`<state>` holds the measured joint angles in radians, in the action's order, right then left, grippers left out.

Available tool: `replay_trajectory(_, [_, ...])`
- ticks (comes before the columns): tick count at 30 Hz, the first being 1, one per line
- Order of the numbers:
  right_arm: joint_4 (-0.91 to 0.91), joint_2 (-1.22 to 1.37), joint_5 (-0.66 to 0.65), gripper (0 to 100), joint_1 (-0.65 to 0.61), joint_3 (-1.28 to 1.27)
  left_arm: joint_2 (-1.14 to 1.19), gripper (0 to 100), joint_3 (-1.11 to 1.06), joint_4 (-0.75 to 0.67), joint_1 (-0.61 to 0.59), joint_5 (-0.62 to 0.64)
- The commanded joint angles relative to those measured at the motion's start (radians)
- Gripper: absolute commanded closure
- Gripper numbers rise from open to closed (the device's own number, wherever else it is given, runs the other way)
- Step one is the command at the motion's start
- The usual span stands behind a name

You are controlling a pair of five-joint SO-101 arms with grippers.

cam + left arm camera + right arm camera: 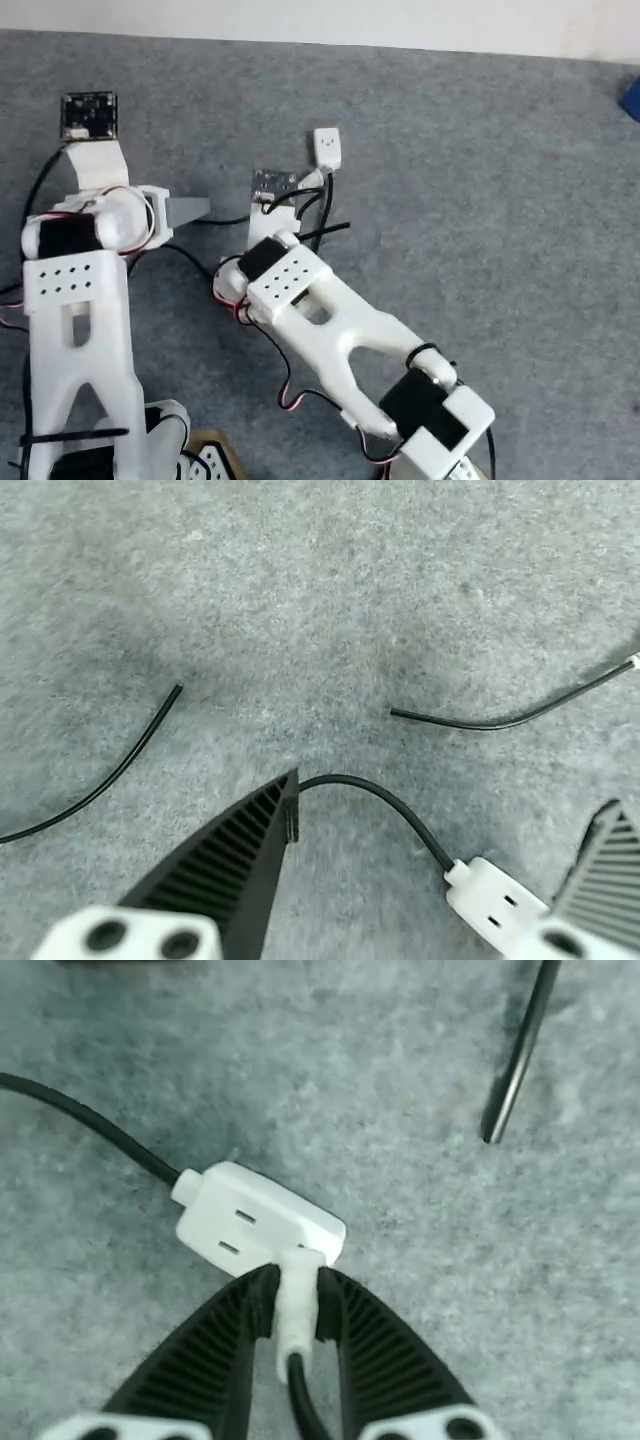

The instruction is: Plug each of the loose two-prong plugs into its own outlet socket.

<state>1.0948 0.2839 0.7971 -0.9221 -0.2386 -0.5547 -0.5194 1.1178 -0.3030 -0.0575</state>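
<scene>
Two arms [75,300] [330,320] hung low, we saw: the right gripper [297,1278] clenched a white plug [296,1312] against the outlet socket [255,1222] just ahead; the left gripper [450,792] gaped, a second socket [495,900] below its fingers [230,860].

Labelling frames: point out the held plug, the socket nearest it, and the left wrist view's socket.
Held plug [297,1298]: right wrist view, white body.
Nearest socket [262,1226]: right wrist view, slotted face.
Other socket [494,901]: left wrist view, slotted face.
</scene>
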Motion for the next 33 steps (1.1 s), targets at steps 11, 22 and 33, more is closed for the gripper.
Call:
replay_trajectory(11, [0.076,0.048,0.014,99.3,-0.007,0.036,-0.001,58,0.081,0.068,0.028,0.003])
replay_trajectory(22, [-0.008,-0.013,0.173,99.3,-0.001,0.021,0.001,58,0.038,0.060,0.081,0.003])
replay_trajectory(33, [-0.030,0.053,0.244,99.3,0.110,0.025,0.001,58,0.038,0.060,0.082,0.003])
